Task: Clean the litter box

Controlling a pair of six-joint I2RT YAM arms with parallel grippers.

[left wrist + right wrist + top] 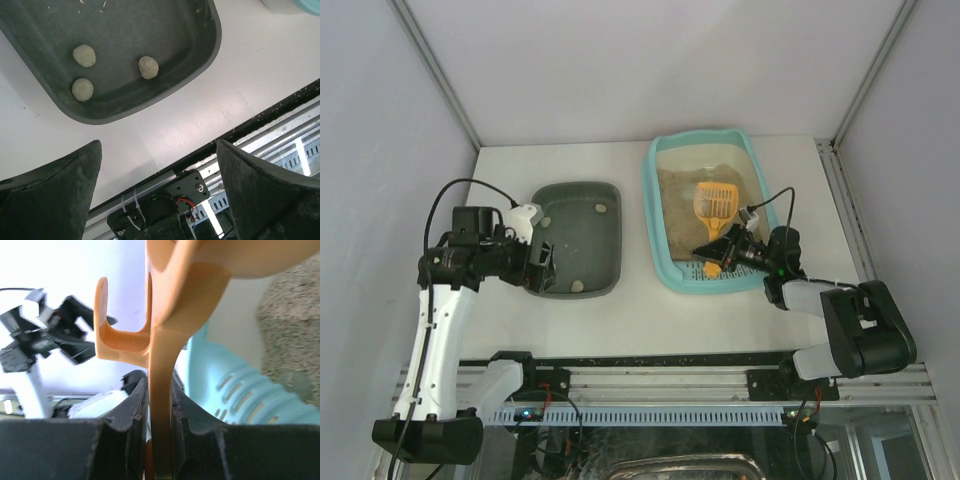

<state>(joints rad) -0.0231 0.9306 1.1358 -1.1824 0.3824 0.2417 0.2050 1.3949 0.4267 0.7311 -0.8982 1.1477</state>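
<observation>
Nearest the bases, the left gripper (542, 262) hangs at the near left corner of the dark grey-green tray (575, 240), its fingers spread wide. That tray holds three pale rounded clumps (148, 67), each apart from the others. To the right, the right gripper (718, 255) pinches the handle of an orange slotted litter scoop (715, 203) at the slotted near end of the light-turquoise litter box (649, 200). Farther in, the scoop's head lies over beige litter (678, 195). Both containers sit side by side on the white table (720, 320).

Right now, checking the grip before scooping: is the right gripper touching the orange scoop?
Touching. Right wrist view: the right gripper clamps the orange scoop by its handle, jaws flush against both sides.
</observation>
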